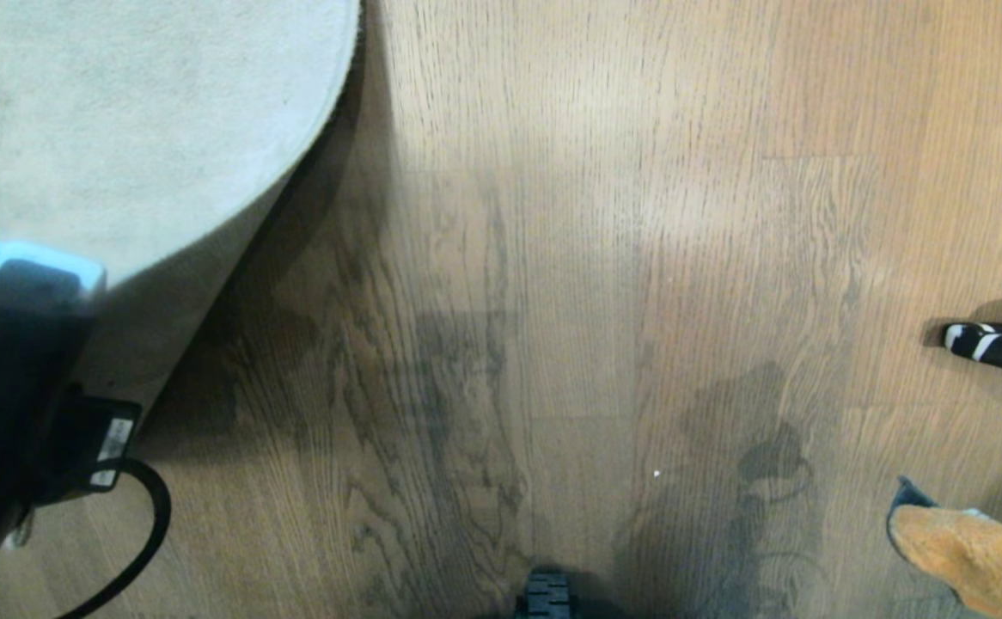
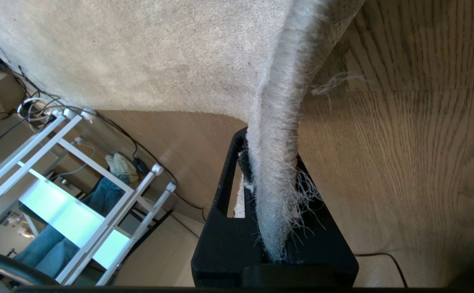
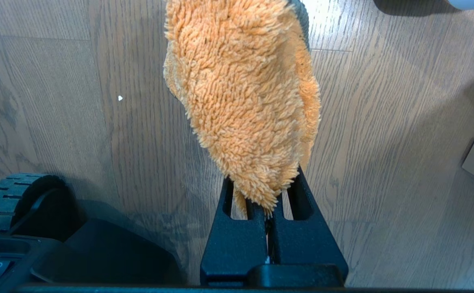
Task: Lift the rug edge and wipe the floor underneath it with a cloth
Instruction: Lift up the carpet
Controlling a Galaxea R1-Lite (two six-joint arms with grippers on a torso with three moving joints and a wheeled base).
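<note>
The floor (image 1: 604,258) takes up most of the head view: brown oak-look planks with dark wavy grain and a soft sheen, bare and open across the middle from near to far. The rug (image 1: 114,120), pale grey-beige with a short pile, fills the far left. Its raised border curls up off the planks and casts a dark shadow onto the wood beside it, and the lifted part runs down toward the black left arm (image 1: 11,404) at the near left.

In the left wrist view the left end effector (image 2: 275,228) is closed tight on the rug edge (image 2: 275,154), pinching the frayed, fuzzy border between its black fingers (image 2: 220,211); loose threads stick out around the grip. The rug hangs folded from there, with bare planks showing on one side of it. Beyond the rug stands a white metal frame (image 2: 78,191) with cables trailing on the floor.

At the near right of the head view the cloth (image 1: 974,550) shows as an orange-yellow, fluffy lump with a dark trim, well apart from the rug. In the right wrist view the right end effector (image 3: 267,211) is clamped shut on one end of the cloth (image 3: 245,93), whose shaggy microfibre body droops out from the fingers above the planks.

Farther off on the right lies a black object with white stripes (image 1: 995,344). A ribbed black wheel (image 1: 546,595) sits at the near middle edge, and a small white speck (image 1: 656,474) lies on the bare wood.
</note>
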